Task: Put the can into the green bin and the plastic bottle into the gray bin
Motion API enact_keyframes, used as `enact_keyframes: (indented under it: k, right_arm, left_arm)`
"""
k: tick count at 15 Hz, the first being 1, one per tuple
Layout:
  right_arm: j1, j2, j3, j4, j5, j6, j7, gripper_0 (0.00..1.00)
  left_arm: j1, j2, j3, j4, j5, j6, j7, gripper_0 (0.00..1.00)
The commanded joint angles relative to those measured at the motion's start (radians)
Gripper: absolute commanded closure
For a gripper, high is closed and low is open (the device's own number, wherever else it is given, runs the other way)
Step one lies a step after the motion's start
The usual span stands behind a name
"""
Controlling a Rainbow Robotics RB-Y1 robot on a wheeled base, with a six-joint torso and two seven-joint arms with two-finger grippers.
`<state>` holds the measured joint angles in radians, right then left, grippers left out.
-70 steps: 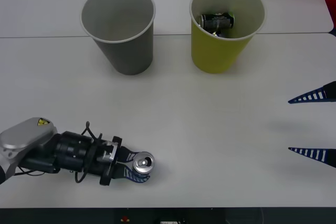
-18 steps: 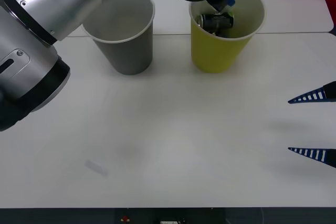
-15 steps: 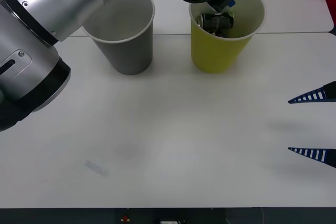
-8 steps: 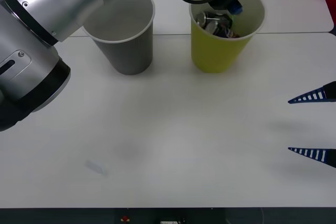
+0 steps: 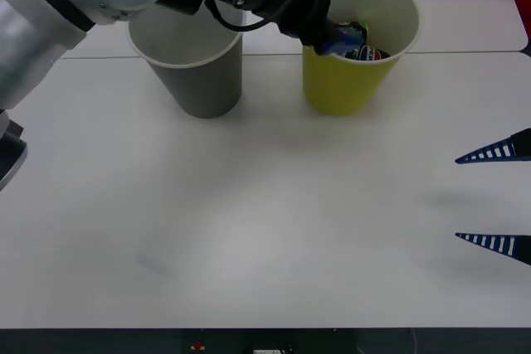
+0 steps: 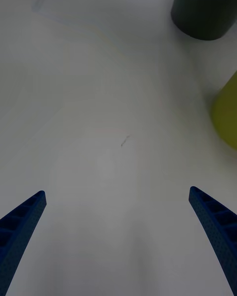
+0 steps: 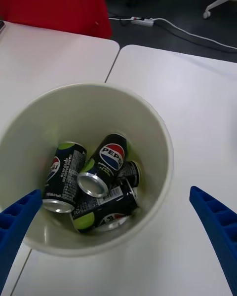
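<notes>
The green bin (image 5: 344, 80) stands at the back right of the table, with dark cans lying inside. In the left wrist view the green bin (image 7: 158, 128) holds several cans; the topmost can (image 7: 106, 165) lies tilted, its silver bottom facing the camera. My left gripper (image 5: 328, 16) hovers open at the bin's near-left rim, and the left gripper (image 7: 114, 191) has nothing between its fingers. The gray bin (image 5: 203, 80) stands left of the green one, partly behind my left arm. My right gripper (image 5: 458, 198) waits open at the table's right edge. The plastic bottle is out of view.
A seam between two white tabletops (image 5: 465, 52) runs behind the bins. The right wrist view has the gray bin (image 6: 205, 10) and green bin (image 6: 227, 113) far off, past the open right gripper (image 6: 116, 191). A red object (image 7: 54, 5) sits beyond the table.
My left gripper carried the can from the table's front left to the green bin and let it go inside. The arm has since shifted left. The right arm has not moved.
</notes>
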<state>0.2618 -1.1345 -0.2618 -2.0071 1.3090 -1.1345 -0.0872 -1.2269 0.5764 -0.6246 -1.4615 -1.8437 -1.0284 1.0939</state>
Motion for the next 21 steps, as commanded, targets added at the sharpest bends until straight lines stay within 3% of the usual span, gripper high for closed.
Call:
enact_keyframes:
  k: [1, 5, 11, 16, 21]
  right_arm:
    - [0.000, 0.000, 0.000, 0.000, 0.000, 0.000, 0.000, 0.00]
    - [0.000, 0.000, 0.000, 0.000, 0.000, 0.000, 0.000, 0.00]
    - [0.000, 0.000, 0.000, 0.000, 0.000, 0.000, 0.000, 0.00]
    - [0.000, 0.000, 0.000, 0.000, 0.000, 0.000, 0.000, 0.00]
    - [0.000, 0.000, 0.000, 0.000, 0.000, 0.000, 0.000, 0.00]
  left_arm:
    - [0.125, 0.112, 0.054, -0.191, 0.077, -0.001, -0.086, 0.00]
    - [0.351, 0.243, 0.169, -0.342, 0.247, 0.001, -0.338, 0.00]
    - [0.639, 0.453, 0.296, -0.444, 0.505, 0.001, -0.689, 0.00]
    - [0.952, 0.579, 0.487, -0.573, 0.538, 0.001, -0.825, 0.00]
    - [1.265, 0.611, 0.704, -0.663, 0.540, 0.001, -0.945, 0.00]
